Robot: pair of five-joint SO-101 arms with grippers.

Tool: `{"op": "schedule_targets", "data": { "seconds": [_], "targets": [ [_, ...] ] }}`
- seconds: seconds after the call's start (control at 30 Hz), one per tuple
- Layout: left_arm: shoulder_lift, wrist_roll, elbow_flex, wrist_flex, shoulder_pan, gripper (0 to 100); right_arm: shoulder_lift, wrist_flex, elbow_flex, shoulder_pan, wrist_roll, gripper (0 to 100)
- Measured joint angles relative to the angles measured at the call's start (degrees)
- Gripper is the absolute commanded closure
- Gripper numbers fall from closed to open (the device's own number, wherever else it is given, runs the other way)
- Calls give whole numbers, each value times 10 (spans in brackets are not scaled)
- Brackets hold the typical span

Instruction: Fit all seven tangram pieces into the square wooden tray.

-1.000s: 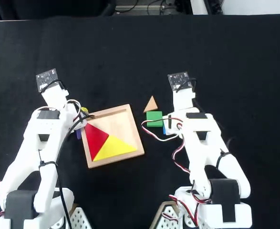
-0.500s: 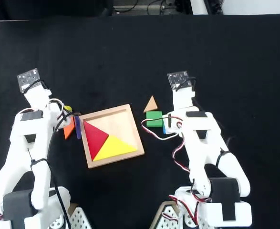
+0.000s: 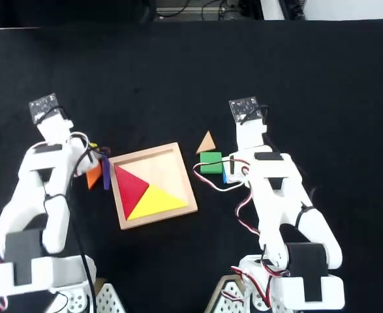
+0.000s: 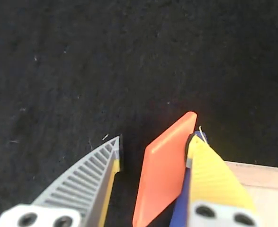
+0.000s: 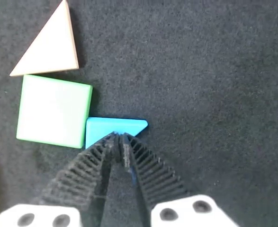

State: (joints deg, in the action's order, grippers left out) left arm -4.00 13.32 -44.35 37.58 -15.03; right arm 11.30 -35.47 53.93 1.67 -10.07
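The black worktop [image 3: 191, 78] carries the square wooden tray [image 3: 162, 166], set askew between the two arms. It holds two of the seven pieces, a red triangle [image 3: 130, 186] and a yellow triangle [image 3: 157, 201], lying flat edge to edge across its lower half, while the upper half is bare wood. Just outside the tray's left edge, the left end effector [image 4: 155, 138] has its fingers apart around the orange piece [image 4: 163, 165]. That piece seems tipped up and resting against the yellow finger, with a gap to the grey one, and a dark blue piece [image 3: 106, 173] sits right beside it against the tray. The step in hand looks like grasping the orange piece. To do it well, the grey finger should likely close squarely on the flat face so the piece does not twist, then lift clear of the rim without dragging the dark blue neighbour. Near the tray's right side lie a green square [image 5: 53, 111], a pale triangle [image 5: 51, 47] and a light blue triangle [image 5: 105, 126], close together. The right end effector [image 5: 118, 141] rests over the light blue triangle with its fingertips together.
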Motion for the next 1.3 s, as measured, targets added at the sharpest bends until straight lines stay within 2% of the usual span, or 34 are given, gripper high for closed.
{"op": "schedule_targets", "data": {
  "seconds": [0.37, 0.53, 0.6, 0.77, 1.1, 1.17, 1.3],
  "targets": [
    [33, 0, 34, 31, 0, 773, 0, 0, 0, 0, 0, 986],
    [33, 0, 34, 31, 0, 883, 0, 0, 0, 0, 0, 986],
    [33, -3, 34, 31, 0, 897, 0, 0, 0, 0, 0, 986],
    [33, -33, 34, 33, 17, 898, 0, 0, 0, 0, 0, 986],
    [33, -34, 34, 35, 25, 897, 0, 0, 0, 0, -14, 986],
    [33, -34, 46, 44, 25, 869, 0, 0, 0, 0, -22, 986],
    [7, -32, 103, 157, 22, 734, 0, 0, 0, 0, -27, 986]
  ]
}}
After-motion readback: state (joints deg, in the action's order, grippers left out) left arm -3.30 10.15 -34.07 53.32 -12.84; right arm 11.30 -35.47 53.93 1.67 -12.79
